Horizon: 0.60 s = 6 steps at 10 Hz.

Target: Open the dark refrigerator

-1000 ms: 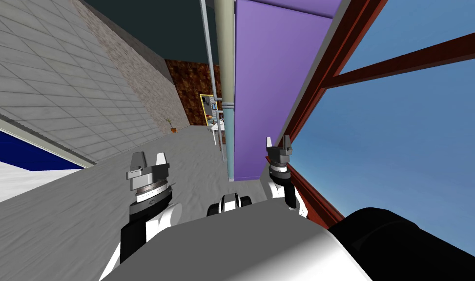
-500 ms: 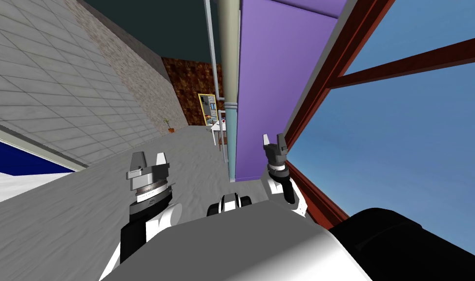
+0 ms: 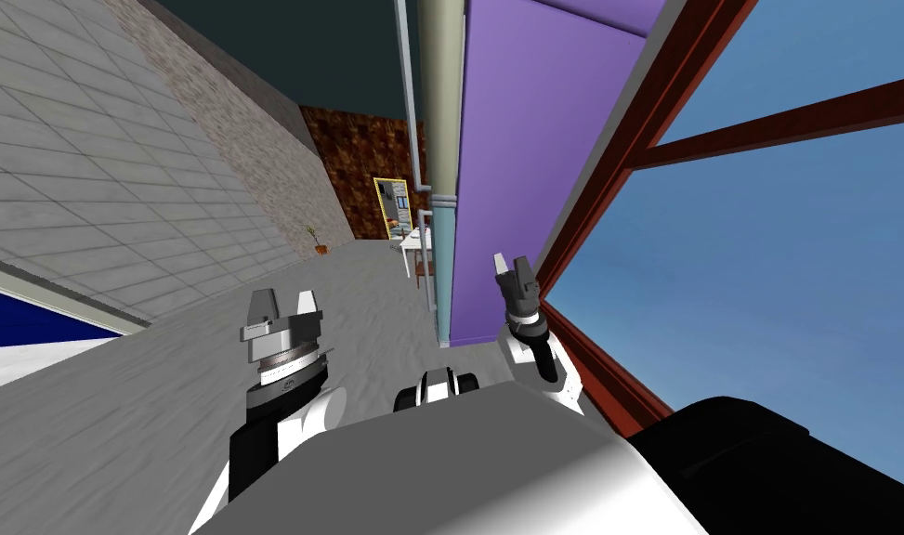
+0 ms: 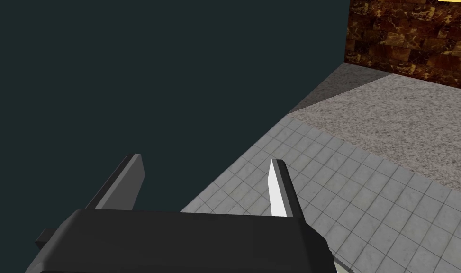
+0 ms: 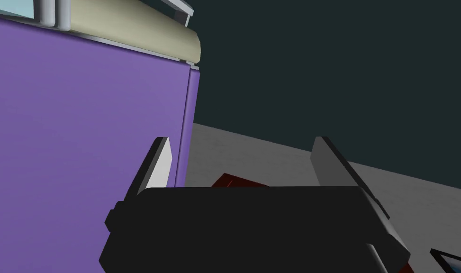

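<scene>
**Spotter:** Where is the refrigerator sitting for you?

**Operator:** I'm finding the refrigerator close in. The far end of the room, around the yellow-framed panel [image 3: 393, 206] and the white tabletop [image 3: 414, 243], is too small to read. Close in, I'm looking at the refrigerator's tall purple side [image 3: 505, 139], with its cream and pale-blue doors nearly edge-on, and a red window frame [image 3: 617, 158] just beside it on my right.

**Spotter:** How are the grippers standing?

**Operator:** The right gripper [image 3: 513, 267] is hanging near the foot of the purple side with its blades spread wide and nothing between them. In its wrist view one blade is showing in front of the purple side, just left of its corner edge, though I can't tell whether it is touching. The left gripper [image 3: 282, 297] is sitting out over the grey floor [image 3: 162, 390], also wide and empty, well apart from the refrigerator.

**Spotter:** How are you expecting the door to handle?

**Operator:** I'm judging it rigid and fairly heavy, with a seal resisting the first pull. I'm planning to take the handle on the edge away from the hinge, closing square across it, since thin blades could slip on a smooth bar. First I'm needing the door in fuller view.
</scene>
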Tool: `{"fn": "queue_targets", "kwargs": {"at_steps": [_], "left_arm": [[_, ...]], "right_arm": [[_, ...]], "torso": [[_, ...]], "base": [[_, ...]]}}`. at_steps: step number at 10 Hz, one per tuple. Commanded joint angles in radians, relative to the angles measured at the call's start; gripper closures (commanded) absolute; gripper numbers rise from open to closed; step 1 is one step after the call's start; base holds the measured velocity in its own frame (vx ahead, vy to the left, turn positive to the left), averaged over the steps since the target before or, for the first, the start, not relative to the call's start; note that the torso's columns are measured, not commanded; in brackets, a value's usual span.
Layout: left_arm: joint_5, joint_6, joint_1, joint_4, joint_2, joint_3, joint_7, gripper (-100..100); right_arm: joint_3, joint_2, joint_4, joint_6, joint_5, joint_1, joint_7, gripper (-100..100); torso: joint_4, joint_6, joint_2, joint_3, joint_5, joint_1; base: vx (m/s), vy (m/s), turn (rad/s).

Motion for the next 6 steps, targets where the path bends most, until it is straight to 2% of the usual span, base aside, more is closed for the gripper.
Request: {"fn": "queue_targets", "kwargs": {"at_steps": [1,2,4,5,6], "left_arm": [[0.000,0.000,0.000,0.000,0.000,0.000,0.000,0],[0.000,0.000,0.000,0.000,0.000,0.000,0.000,0],[0.000,0.000,0.000,0.000,0.000,0.000,0.000,0],[0.000,0.000,0.000,0.000,0.000,0.000,0.000,0],[0.000,0.000,0.000,0.000,0.000,0.000,0.000,0]], "right_arm": [[0.000,-0.015,0.003,-0.013,0.083,-0.042,0.006,-100],[0.000,-0.028,0.004,-0.031,0.114,-0.072,0.010,-100],[0.000,-0.028,0.004,-0.031,0.154,-0.072,0.010,-100],[-0.002,-0.040,0.005,-0.050,0.195,-0.105,0.015,-100],[-0.002,-0.040,0.005,-0.050,0.225,-0.105,0.015,-100]], "torso": [[0.000,0.000,-0.001,-0.001,0.000,0.001],[0.000,0.000,0.000,0.000,0.000,0.000],[0.000,0.000,0.000,0.000,0.000,-0.001],[0.000,0.000,0.001,0.000,-0.001,-0.003],[0.000,0.000,0.000,0.000,0.000,0.000]], "base": [[0.034,0.080,-0.033],[0.028,0.085,-0.071],[0.027,0.050,-0.021],[0.032,0.068,-0.075],[0.030,0.076,-0.051]]}}
